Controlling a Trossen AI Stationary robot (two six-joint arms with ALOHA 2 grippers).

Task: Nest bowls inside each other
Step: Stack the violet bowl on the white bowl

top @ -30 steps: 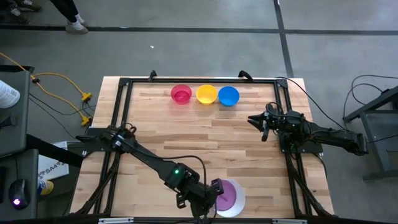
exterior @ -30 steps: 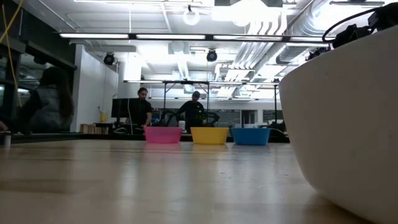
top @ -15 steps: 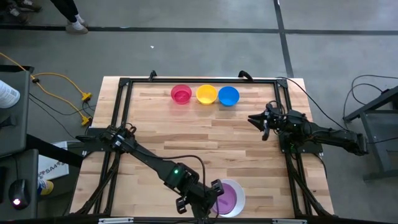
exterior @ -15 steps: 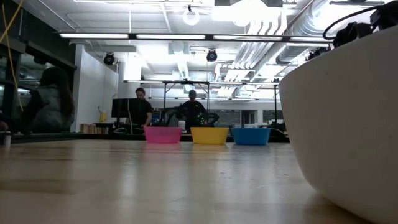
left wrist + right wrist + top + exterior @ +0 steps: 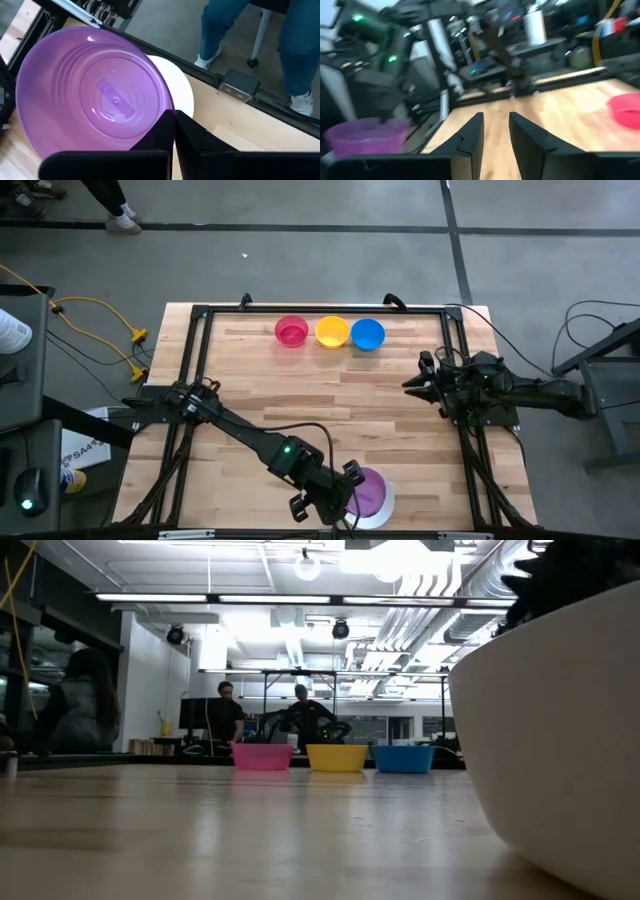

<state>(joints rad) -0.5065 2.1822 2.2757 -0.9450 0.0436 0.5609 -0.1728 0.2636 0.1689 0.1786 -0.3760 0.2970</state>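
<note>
left gripper (image 5: 345, 485) is pinching the rim of the purple bowl (image 5: 367, 492), which is held above the white bowl (image 5: 383, 510) at the worktop's (image 5: 300, 390) near edge. right gripper (image 5: 412, 383) is hanging open at the right side. pink bowl (image 5: 291, 332), yellow bowl (image 5: 332, 332) and blue bowl (image 5: 368, 334) are lining the far edge.

The wooden table (image 5: 330, 390) carries pink bowl (image 5: 291, 332), yellow bowl (image 5: 332, 331), blue bowl (image 5: 368, 334), and apparently the white bowl (image 5: 380, 510).
</note>
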